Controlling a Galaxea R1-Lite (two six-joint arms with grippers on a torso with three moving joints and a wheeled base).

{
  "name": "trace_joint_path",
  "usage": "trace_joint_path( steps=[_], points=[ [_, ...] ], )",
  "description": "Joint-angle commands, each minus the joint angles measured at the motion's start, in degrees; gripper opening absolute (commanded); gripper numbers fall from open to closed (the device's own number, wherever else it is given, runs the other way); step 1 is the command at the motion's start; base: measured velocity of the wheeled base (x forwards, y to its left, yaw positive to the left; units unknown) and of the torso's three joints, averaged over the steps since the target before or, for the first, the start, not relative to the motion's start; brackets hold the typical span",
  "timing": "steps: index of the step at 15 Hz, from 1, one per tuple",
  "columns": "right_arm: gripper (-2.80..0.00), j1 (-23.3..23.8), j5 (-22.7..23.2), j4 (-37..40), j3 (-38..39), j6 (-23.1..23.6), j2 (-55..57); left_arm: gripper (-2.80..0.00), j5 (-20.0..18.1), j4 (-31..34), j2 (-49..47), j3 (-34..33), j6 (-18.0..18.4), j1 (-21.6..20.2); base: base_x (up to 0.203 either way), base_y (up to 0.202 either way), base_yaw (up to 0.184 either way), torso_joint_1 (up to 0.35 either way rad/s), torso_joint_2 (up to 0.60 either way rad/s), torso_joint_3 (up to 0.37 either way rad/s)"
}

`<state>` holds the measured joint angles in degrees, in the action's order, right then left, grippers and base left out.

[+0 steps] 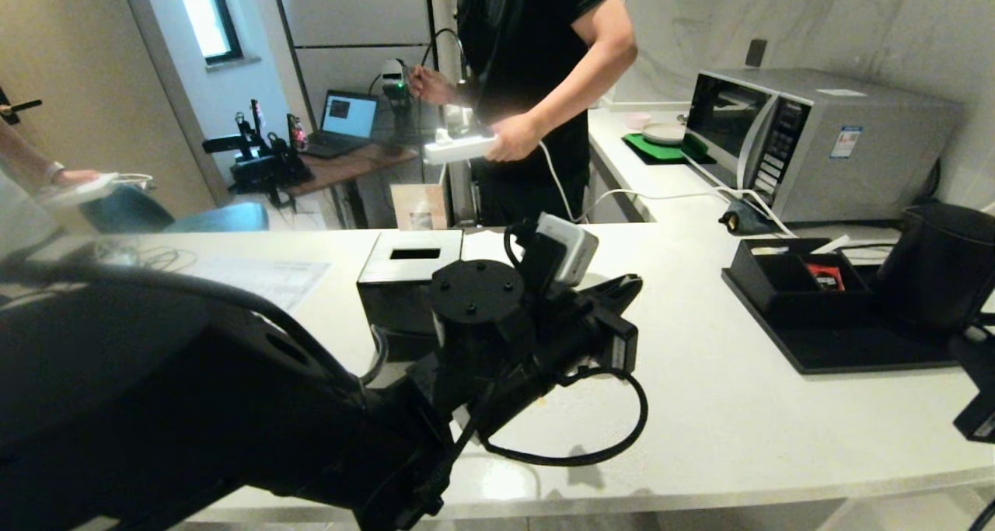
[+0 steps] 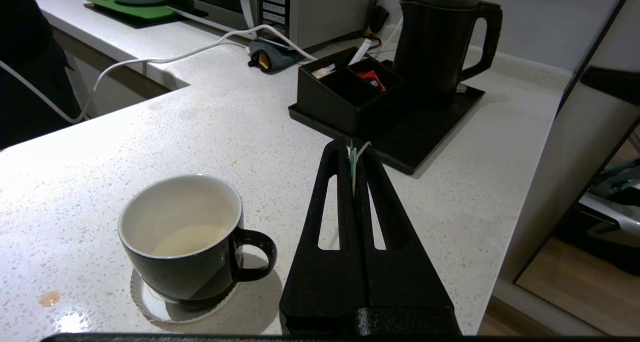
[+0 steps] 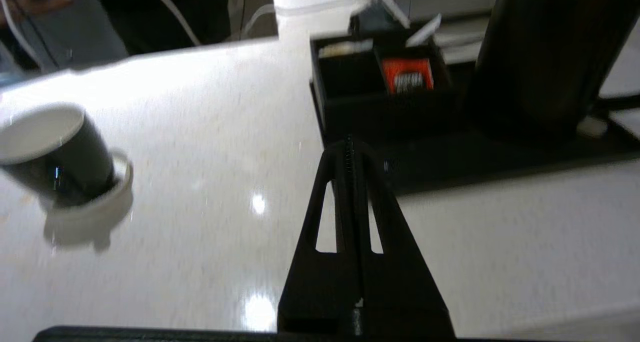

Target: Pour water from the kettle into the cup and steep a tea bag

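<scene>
Water (image 2: 187, 239) already sits in your cup (image 2: 182, 242); left gripper (image 2: 352, 156) pinches something thin, right gripper (image 3: 349, 149) pressed together, steeping remains.

Bare counter (image 2: 240, 126) between cup (image 2: 185, 242), tray (image 2: 430, 131)

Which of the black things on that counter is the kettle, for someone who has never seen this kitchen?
Start at the silver microwave on the white counter. Before it lies a flat black tray holding a low compartment box. The kettle stands on that tray beside the box: the tallest black thing there, with a big loop handle.
</scene>
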<state>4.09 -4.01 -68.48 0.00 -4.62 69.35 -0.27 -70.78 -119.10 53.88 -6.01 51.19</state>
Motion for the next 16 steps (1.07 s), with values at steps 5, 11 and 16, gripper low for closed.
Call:
trace_joint_path(
  steps=[5,11,16],
  points=[
    [-2.80,-1.0,0.3,11.2,0.0,-0.1,-7.4,-2.80,0.0,-0.4,-1.0,-0.1,-0.1,0.1,0.000,0.000,0.000,0.000,0.00,0.000],
    [-2.80,-1.0,7.9,26.2,0.0,2.7,-14.2,-2.80,1.8,-0.4,-1.8,0.0,-0.4,0.1,0.000,0.000,0.000,0.000,0.00,0.000],
    [-2.80,-1.0,8.0,43.7,0.0,5.6,-25.2,-2.80,3.3,-0.5,-3.0,0.0,-0.5,0.1,0.000,0.000,0.000,0.000,0.00,0.000]
  ],
)
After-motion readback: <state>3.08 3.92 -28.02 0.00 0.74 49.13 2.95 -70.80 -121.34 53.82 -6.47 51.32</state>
